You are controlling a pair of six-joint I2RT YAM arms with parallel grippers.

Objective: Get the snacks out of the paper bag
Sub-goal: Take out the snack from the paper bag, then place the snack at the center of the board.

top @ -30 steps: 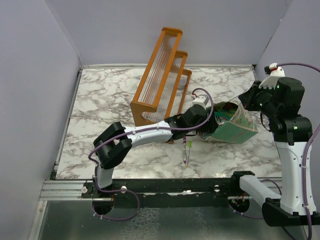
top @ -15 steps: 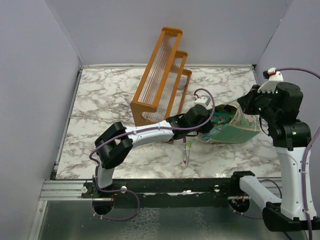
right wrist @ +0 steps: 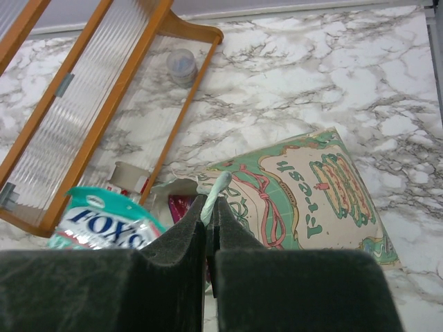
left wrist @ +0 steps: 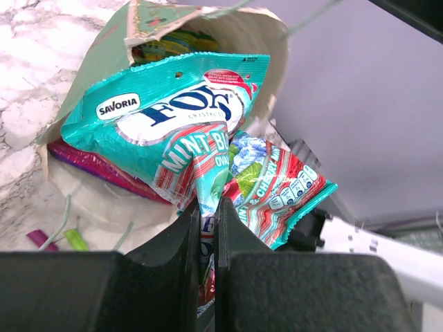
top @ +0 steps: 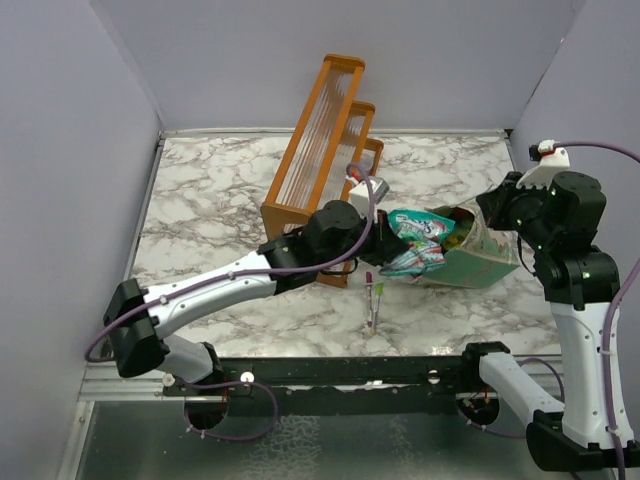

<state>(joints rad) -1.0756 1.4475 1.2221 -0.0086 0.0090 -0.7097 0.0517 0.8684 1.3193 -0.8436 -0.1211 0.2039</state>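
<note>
The mint-green paper bag (top: pixel 482 258) lies on its side with its mouth to the left and its printed face (right wrist: pixel 311 200) up. My left gripper (left wrist: pixel 208 207) is shut on a fold of a teal snack packet (left wrist: pixel 166 117), and the packet's red-and-teal end (left wrist: pixel 280 187) hangs beside it. The packet is just outside the bag's mouth, with the left gripper (top: pixel 385 238) at its left. More snacks stay inside: a magenta packet (left wrist: pixel 90 162) and a yellow-green one (left wrist: pixel 173 41). My right gripper (right wrist: pixel 210 204) is shut on the bag's pale cord handle (right wrist: pixel 218 188), above the bag's right side (top: pixel 497 212).
An orange slatted wooden rack (top: pixel 325 150) stands just behind and left of the bag, and my left arm runs past its front corner. Two thin marker pens (top: pixel 372 300) lie on the marble in front of the bag. Purple walls close in the table.
My left gripper has shut inside the bag and drawn back to the left, bringing the teal packet out of the mouth. The right gripper has held the handle nearly still.
</note>
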